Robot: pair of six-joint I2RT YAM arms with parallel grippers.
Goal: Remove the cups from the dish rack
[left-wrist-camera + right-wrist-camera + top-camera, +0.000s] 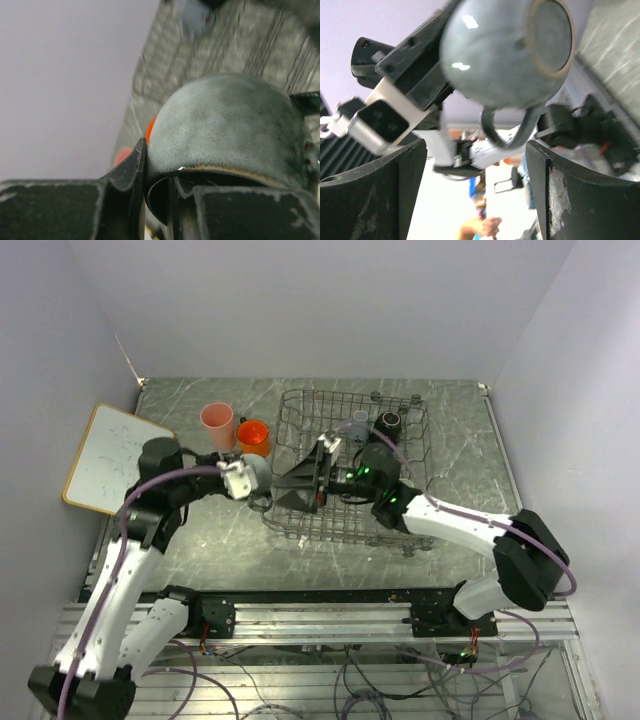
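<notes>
Top external and wrist views show us the left tool [249,478] gripping a grey mug [225,125] at the rack's [345,393] left edge, base toward the wide-open right tool [475,147]; we judge free bench [200,540] lies leftward.

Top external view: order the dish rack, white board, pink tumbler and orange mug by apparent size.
1. dish rack
2. white board
3. pink tumbler and orange mug, too alike to rank
</notes>
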